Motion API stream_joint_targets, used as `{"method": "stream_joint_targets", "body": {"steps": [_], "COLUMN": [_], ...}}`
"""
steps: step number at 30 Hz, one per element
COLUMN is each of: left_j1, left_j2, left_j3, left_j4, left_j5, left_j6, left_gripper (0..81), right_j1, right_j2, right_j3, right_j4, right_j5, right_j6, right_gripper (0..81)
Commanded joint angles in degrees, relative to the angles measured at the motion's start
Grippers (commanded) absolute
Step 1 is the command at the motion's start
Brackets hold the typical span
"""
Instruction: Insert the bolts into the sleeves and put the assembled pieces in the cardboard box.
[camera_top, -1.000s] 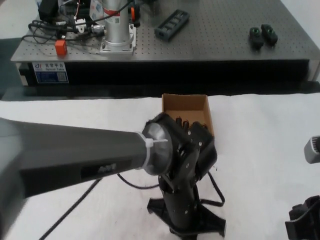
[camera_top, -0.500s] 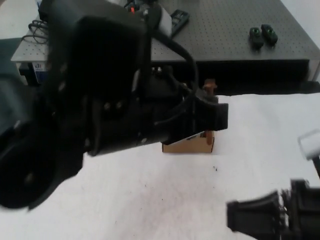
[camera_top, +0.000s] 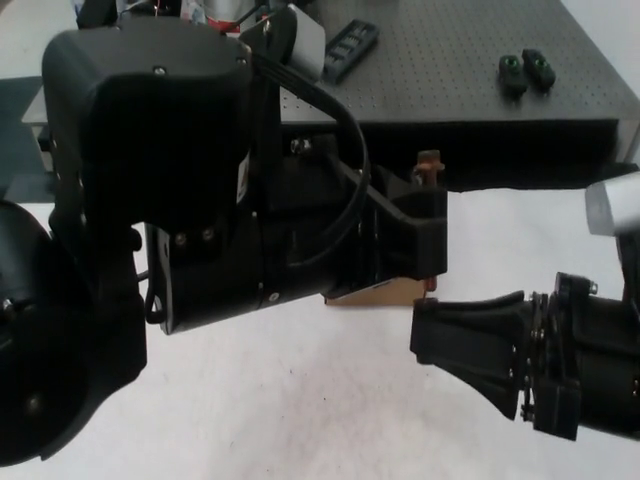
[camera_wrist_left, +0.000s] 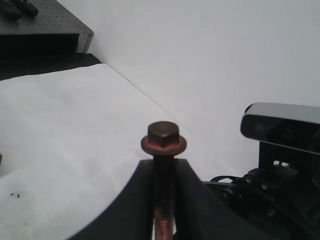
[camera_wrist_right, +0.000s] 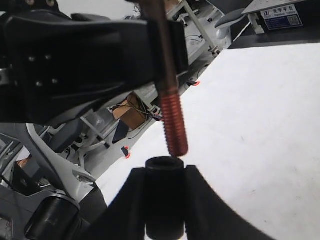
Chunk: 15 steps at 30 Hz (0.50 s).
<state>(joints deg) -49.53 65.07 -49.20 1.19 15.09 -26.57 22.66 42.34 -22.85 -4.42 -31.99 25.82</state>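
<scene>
Left end effector (camera_wrist_left: 163, 167) first: its two black fingers are clamped on the shank of a copper-coloured bolt (camera_wrist_left: 163, 139), whose hexagonal, flanged head stands clear above the fingertips. My right end effector (camera_wrist_right: 164, 172) is closed around a black sleeve (camera_wrist_right: 164, 200), a smooth matte tube with its open mouth turned toward the bolt's threaded end. The threads hang just over that mouth, and I cannot tell whether they touch the rim.

In the high view the bolt stands upright, right of centre, with my right end effector at the lower right of the frame. My bulky left arm (camera_top: 170, 150) stands across the left and centre and hides most of the cardboard box (camera_top: 385, 292) — a brown sliver of it shows beneath the left end effector at mid-frame.

White cloth (camera_top: 300, 400) covers the worktop (camera_top: 520, 230). Across the top of the frame runs a dark metal board (camera_top: 450, 60) dotted with holes — it carries two small black-and-green parts (camera_top: 525, 72) at upper right and a black slotted tray (camera_top: 350, 42).
</scene>
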Motion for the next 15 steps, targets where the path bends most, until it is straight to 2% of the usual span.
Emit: {"method": "stream_joint_targets", "body": {"steps": [1, 5, 15], "left_j1": [0.2, 0.2, 0.2], "left_j2": [-0.7, -0.7, -0.7], "left_j3": [-0.1, -0.1, -0.1], "left_j4": [-1.2, -1.2, -1.2], "left_j5": [-0.9, -1.4, -1.1], "left_j6": [-0.2, 0.0, 0.0], "left_gripper": [0.6, 0.6, 0.6], "right_j1": [0.2, 0.2, 0.2], "right_j2": [0.0, -0.1, -0.1], "right_j3": [-0.8, -0.8, -0.8], "right_j4": [-1.2, -1.2, -4.1], "right_j5": [0.6, 3.1, 3.6], "right_j6": [0.3, -0.2, -2.5], "right_gripper": [2.7, 2.7, 2.7]}}
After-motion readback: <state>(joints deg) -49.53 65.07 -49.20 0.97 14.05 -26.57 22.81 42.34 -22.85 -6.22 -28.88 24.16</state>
